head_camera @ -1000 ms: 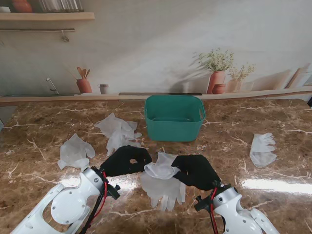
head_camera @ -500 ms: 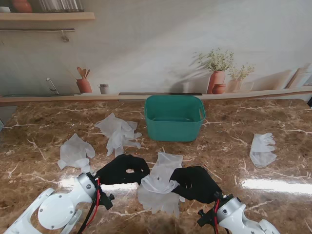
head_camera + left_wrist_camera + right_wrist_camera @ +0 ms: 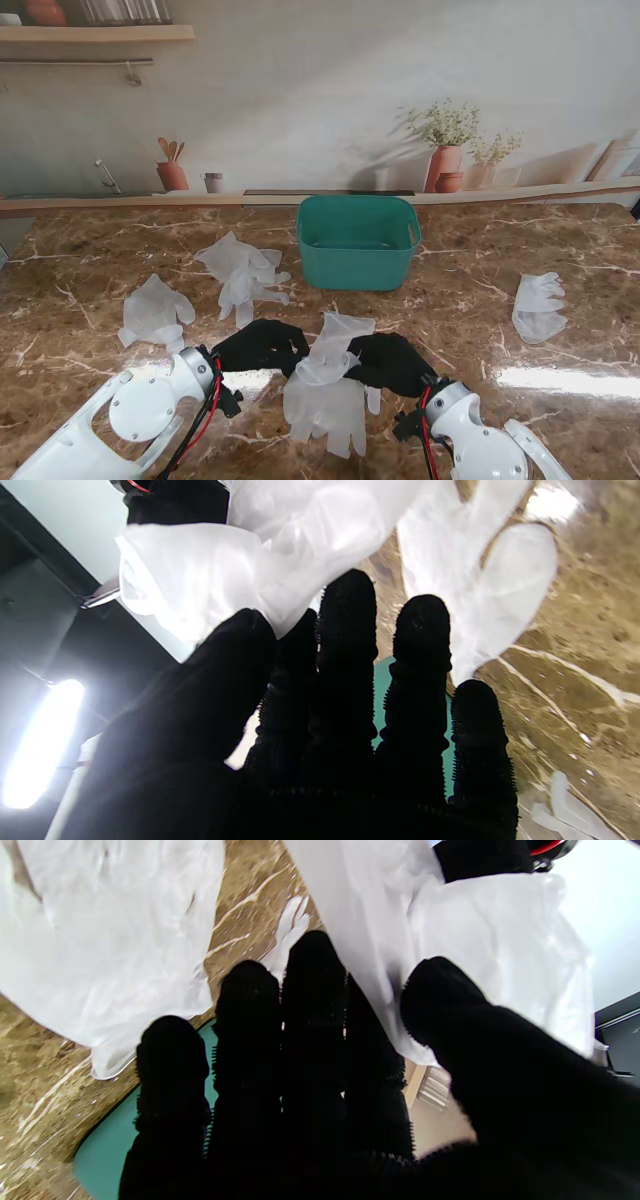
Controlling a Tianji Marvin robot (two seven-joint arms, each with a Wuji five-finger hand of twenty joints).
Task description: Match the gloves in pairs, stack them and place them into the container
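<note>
Together, both hands' fingers pinch the translucent glove between them.

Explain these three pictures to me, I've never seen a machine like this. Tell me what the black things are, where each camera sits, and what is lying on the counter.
The black shapes are two robot hands with five fingers each, on white arms. The wide picture comes from a camera on the robot's stand, looking down at a marble table. The other two come from cameras on the wrists, looking along the fingers; they appear turned sideways.

The left hand and right hand each pinch the same translucent glove by its cuff, so it hangs between them. A second glove lies just beneath it. More gloves lie to the left, farther back and far right. The green container stands farther from me, beyond the hands.
</note>
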